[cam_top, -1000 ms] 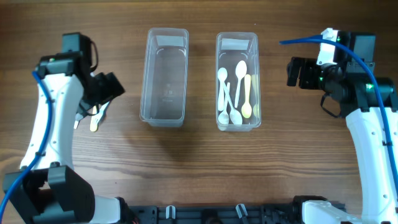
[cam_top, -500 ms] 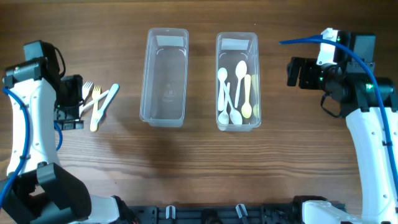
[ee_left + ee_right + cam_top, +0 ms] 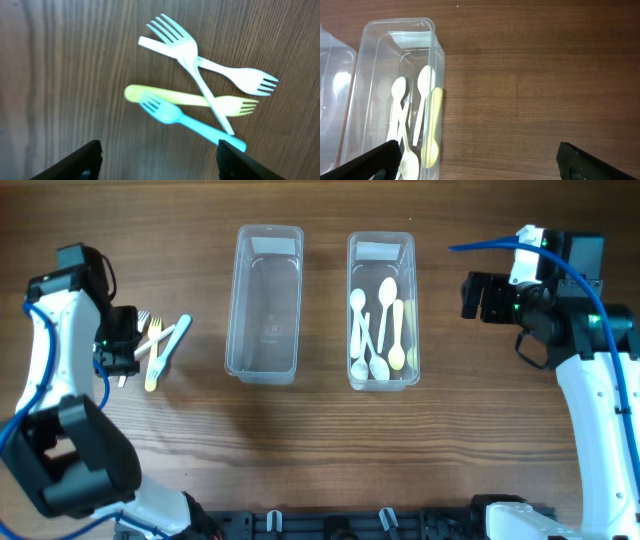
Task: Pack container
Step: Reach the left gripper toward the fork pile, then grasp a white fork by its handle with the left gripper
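Several plastic forks lie crossed on the wood at the left: two white forks, a yellow fork and a blue fork. From above the same pile of forks sits just right of my left gripper. In the wrist view the left gripper is open above bare wood, and the blue fork's handle ends near its right finger. An empty clear container stands beside a second container that holds several spoons. My right gripper hangs open, to the right of the spoon container.
The two containers stand side by side at the back middle of the table. In the right wrist view the right gripper is over bare wood, with the spoon container's wall at its left.
The left arm pulled back to the left off the forks, which were partly covered a second ago and now lie mostly in view. The right arm has not moved.
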`<state>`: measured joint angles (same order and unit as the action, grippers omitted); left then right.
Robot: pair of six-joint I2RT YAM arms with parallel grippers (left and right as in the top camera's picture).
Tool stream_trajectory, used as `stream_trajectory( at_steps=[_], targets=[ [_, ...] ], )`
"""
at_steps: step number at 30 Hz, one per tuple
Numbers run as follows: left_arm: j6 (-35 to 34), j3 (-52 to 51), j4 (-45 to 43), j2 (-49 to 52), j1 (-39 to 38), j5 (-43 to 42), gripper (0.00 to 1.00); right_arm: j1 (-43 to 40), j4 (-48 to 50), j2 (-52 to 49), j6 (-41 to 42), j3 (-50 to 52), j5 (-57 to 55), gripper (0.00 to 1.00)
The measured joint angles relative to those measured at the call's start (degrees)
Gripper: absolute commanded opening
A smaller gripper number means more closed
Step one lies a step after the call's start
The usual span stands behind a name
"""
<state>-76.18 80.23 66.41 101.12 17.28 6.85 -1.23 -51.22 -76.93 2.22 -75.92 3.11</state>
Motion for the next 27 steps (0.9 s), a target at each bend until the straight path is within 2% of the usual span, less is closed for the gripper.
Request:
stream_trajectory(
  at_steps=[4,8,10,14,17,20,23,27],
  targets=[
    [0.0,0.0,-4.8,3.3,-0.1,0.0,0.75,0.0,0.0,0.0,0.0,0.0,0.0,1.00],
    [-0.2,0.0,-9.3,4.3,-0.1,0.0,0.63,0.0,0.0,0.0,0.0,0.0,0.0,1.00],
    [-0.1,0.0,-10.5,5.1,-0.1,0.0,0.63,0.0,0.0,0.0,0.0,0.0,0.0,1.00],
    [-0.2,0.0,-10.5,8.3,-0.2,0.0,0.59,0.0,0.0,0.0,0.0,0.0,0.0,1.00],
    [-0.3,0.0,-10.5,11.3,-0.6,0.0,0.52,0.0,0.0,0.0,0.0,0.0,0.0,1.00],
    [-0.2,0.0,-10.5,12.9,-0.8,0.0,0.50,0.0,0.0,0.0,0.0,0.0,0.0,1.00],
    [-0.3,0.0,-10.4,13.3,-0.8,0.0,0.40,0.0,0.0,0.0,0.0,0.0,0.0,1.00],
    [-0.4,0.0,-11.0,13.3,-0.8,0.4,0.41,0.0,0.0,0.0,0.0,0.0,0.0,1.00]
  ],
)
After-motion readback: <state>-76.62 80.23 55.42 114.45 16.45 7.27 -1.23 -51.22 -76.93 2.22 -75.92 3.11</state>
